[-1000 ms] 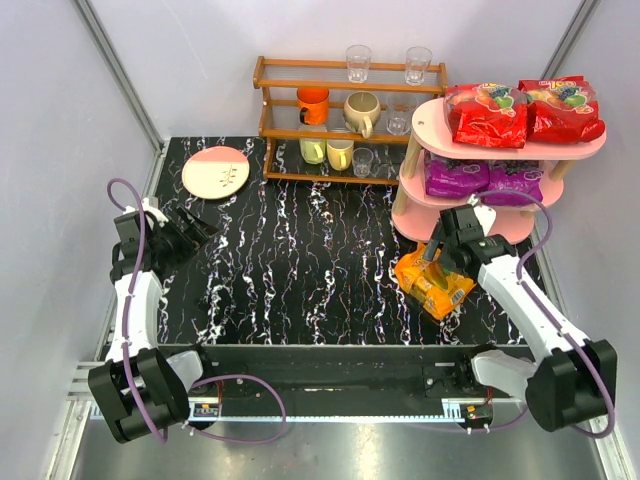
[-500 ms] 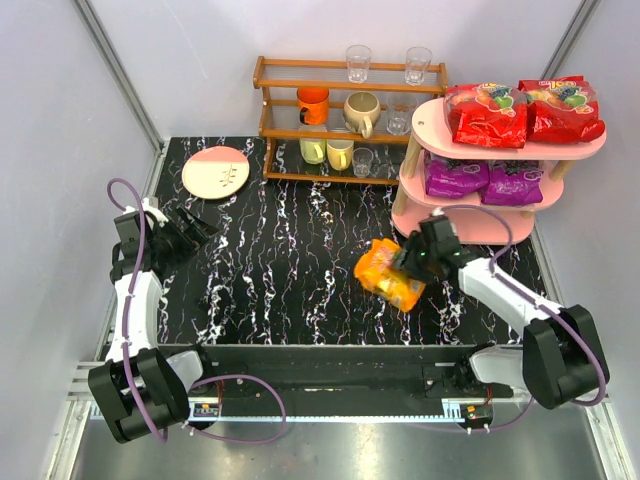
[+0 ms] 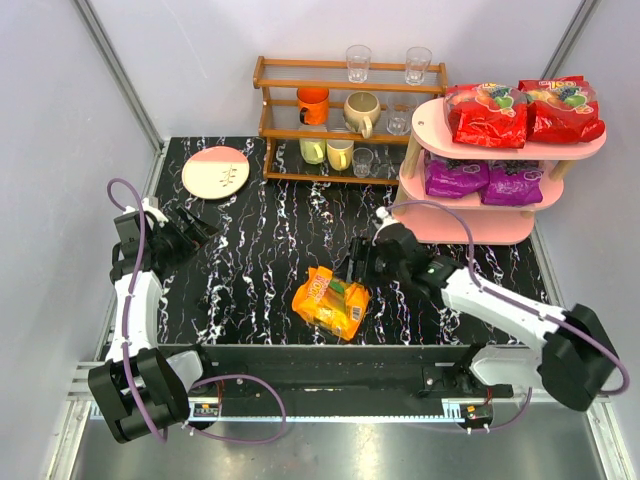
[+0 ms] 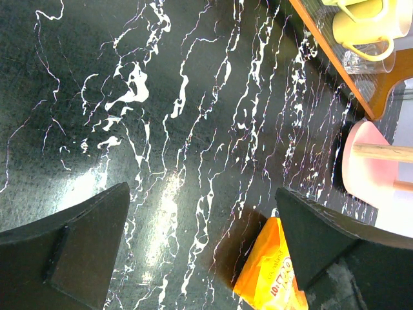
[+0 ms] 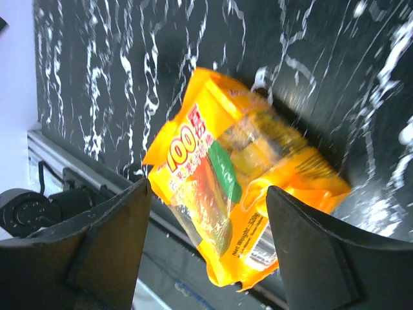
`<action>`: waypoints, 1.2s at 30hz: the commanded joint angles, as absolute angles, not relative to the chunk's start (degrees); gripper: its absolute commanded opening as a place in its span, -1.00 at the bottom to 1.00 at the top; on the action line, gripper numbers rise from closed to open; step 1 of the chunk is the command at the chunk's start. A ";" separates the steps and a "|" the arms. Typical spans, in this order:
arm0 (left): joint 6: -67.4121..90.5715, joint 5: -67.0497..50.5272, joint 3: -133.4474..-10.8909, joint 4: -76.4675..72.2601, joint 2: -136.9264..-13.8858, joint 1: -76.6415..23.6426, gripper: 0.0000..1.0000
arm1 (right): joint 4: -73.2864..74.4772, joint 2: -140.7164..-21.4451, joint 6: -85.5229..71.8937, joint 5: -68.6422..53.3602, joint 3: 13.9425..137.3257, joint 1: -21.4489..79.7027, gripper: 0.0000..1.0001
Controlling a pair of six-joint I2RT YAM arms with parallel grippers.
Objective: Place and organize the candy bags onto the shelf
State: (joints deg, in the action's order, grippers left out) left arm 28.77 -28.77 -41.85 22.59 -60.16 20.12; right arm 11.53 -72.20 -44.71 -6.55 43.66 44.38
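Left fingers (image 4: 84,245) sit parked at 9 o'clock, spread wide and empty, probably just keeping out of the way. The orange bag (image 3: 330,302) is held up off the desk (image 3: 260,260) around 6 o'clock, by the near edge. Right fingers (image 5: 97,258) grip it, one either side, carrying it as far as I can see. Shelf (image 3: 500,230) at 2 o'clock has red bags (image 3: 485,115) on top and purple bags (image 3: 455,180) in the middle, so the bare bottom board is likely meant for the orange one.
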 commanded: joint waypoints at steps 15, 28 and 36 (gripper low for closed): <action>28.83 -29.44 -41.92 20.30 -60.38 20.48 0.98 | -20.56 -86.39 -31.72 -52.99 35.95 25.93 0.69; 29.18 -29.88 -41.92 19.95 -60.73 20.48 0.98 | -1.52 -85.08 -23.57 -44.24 36.47 28.47 0.51; 29.36 -29.97 -41.75 19.95 -60.73 20.48 0.98 | 9.22 -84.99 -21.80 -35.61 38.93 34.53 0.25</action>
